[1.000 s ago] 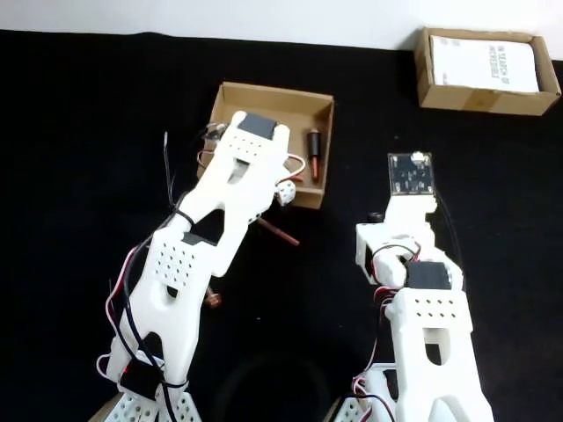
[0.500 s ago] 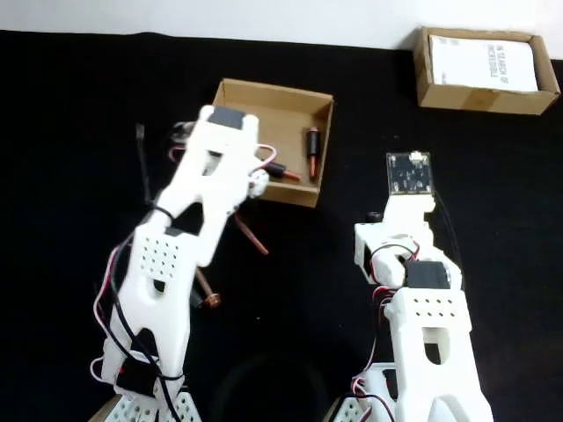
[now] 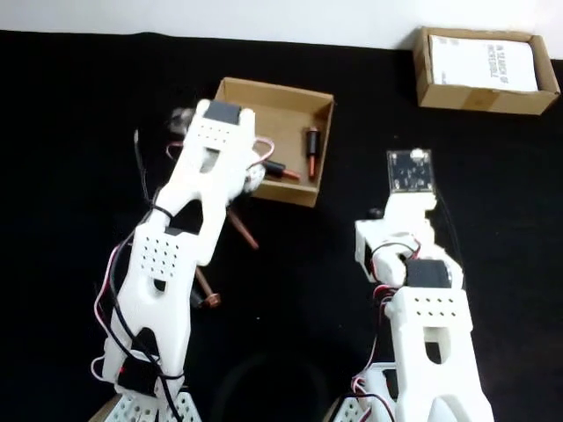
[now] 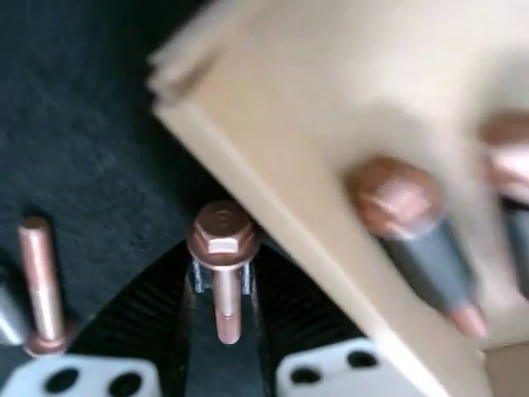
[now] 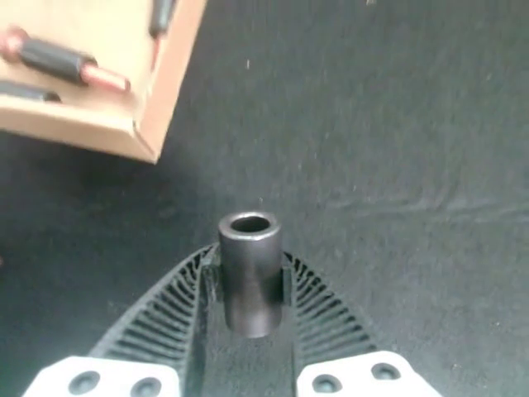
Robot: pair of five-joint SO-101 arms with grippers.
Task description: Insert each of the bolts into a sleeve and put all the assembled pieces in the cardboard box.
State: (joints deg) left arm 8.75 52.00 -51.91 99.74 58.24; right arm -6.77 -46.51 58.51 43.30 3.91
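Left gripper (image 4: 220,302) jaws narrow, clamped on the shank of a copper bolt (image 4: 221,241) just under its hex head, right beside the outer wall of the cardboard box (image 3: 274,91). Right gripper (image 5: 248,291) jaws pinch a dark sleeve (image 5: 249,246), bore open toward the camera, over the black cloth (image 3: 79,132), apart from the box. Three assembled pieces (image 3: 312,151) lie inside the box. One loose bolt (image 3: 208,290) lies on the cloth beside the left arm.

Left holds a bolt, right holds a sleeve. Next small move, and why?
Probably swing the left pincer away from the cardboard box toward the right pincer: its bolt is bare and the sleeve shows an open end, so joining them comes before boxing.
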